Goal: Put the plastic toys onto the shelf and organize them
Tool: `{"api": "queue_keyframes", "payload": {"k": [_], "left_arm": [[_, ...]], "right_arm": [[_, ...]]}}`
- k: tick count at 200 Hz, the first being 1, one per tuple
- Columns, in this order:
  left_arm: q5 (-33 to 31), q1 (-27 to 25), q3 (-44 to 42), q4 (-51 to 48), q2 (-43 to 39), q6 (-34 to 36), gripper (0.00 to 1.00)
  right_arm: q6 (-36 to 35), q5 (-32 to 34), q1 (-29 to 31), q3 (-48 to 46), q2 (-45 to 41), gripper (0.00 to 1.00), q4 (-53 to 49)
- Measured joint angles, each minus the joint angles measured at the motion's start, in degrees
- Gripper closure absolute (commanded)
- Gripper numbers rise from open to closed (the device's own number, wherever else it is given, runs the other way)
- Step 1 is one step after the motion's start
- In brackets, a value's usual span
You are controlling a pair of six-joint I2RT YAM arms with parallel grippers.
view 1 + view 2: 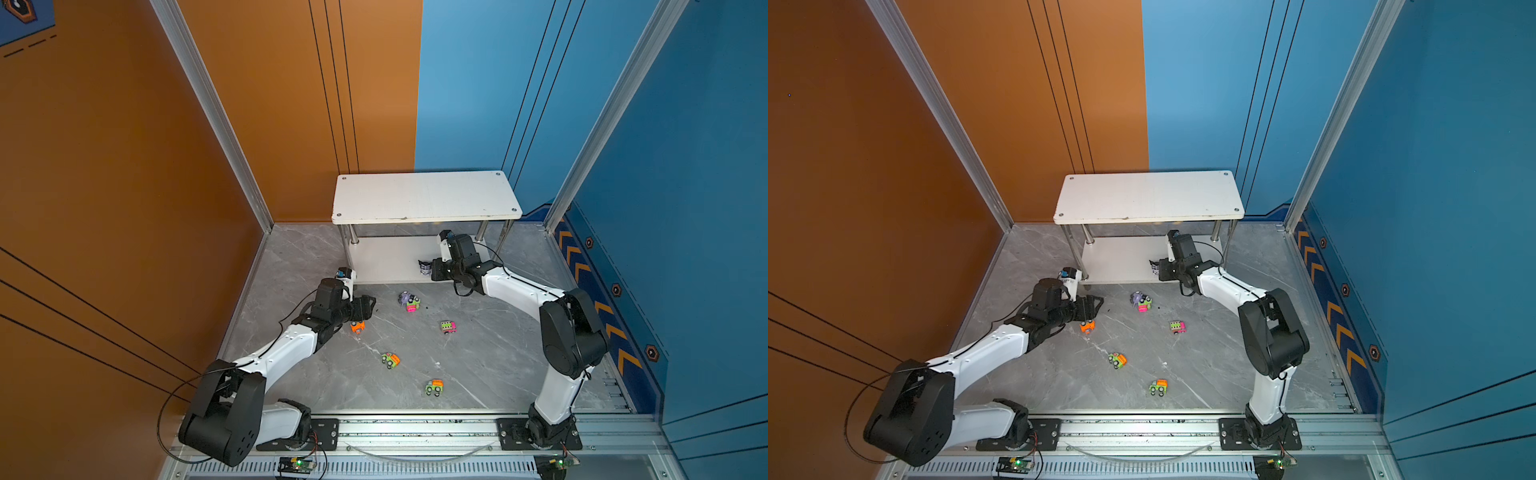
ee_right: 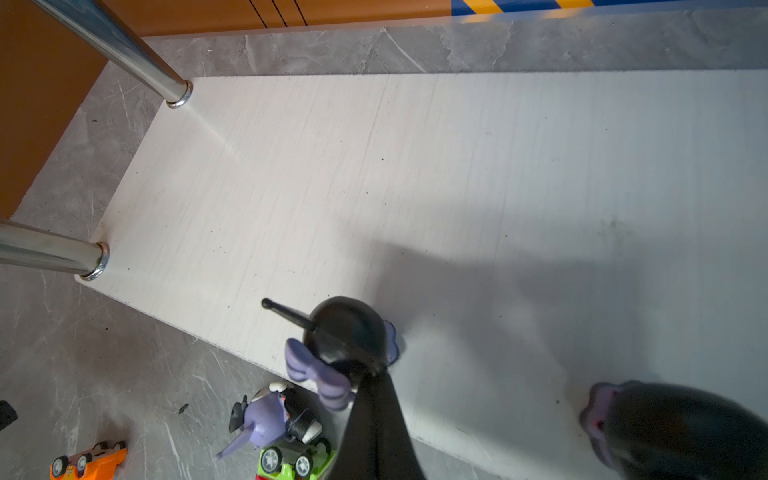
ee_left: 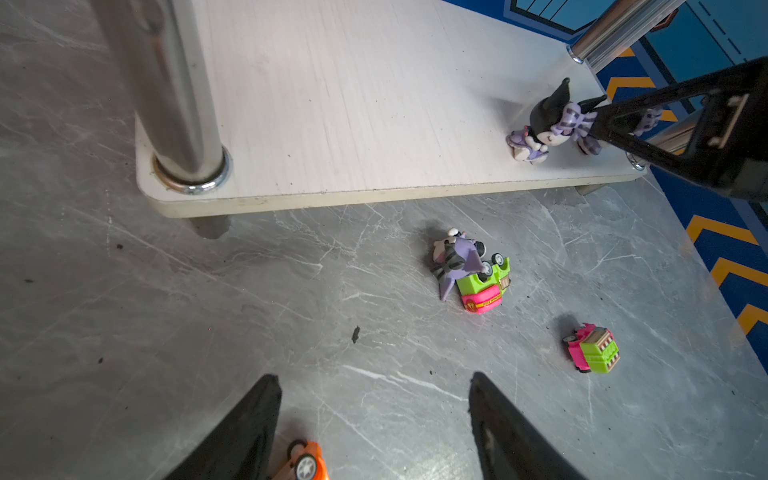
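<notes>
Right gripper (image 2: 368,380) pinches ear of black-and-purple plastic cat-eared figurine (image 2: 345,328); looks light, rigid, slippery, head grip safer. Left gripper (image 3: 372,376) released.

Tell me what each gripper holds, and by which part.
Right gripper: the black-and-purple figurine, pinched at its head beside the bow. Left gripper: nothing, fingers open.

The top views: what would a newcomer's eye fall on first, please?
The white two-tier shelf stands at the back, with the right gripper shut on a black-and-purple figurine at its lower tier's front edge. On the grey table neon toy cars lie scattered; the open left gripper hovers by the orange car.
</notes>
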Motion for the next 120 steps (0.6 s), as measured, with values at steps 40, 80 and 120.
{"api": "queue_keyframes", "payload": {"k": [40,80,120], "left_arm": [[0.0,0.0,0.0,0.0,0.0,0.0,0.27],[0.0,0.0,0.33,0.0,0.09,0.0,0.27],[0.0,0.0,0.66,0.0,0.33,0.0,0.27]], "right_arm": [[-0.76,0.0,-0.26,1.6,1.11,1.0,-0.09],[-0.96,-0.02,-0.33,2.14,1.84,1.0,-0.59],[-0.96,-0.22,-0.37,2.1,1.84,1.0,-0.83]]}}
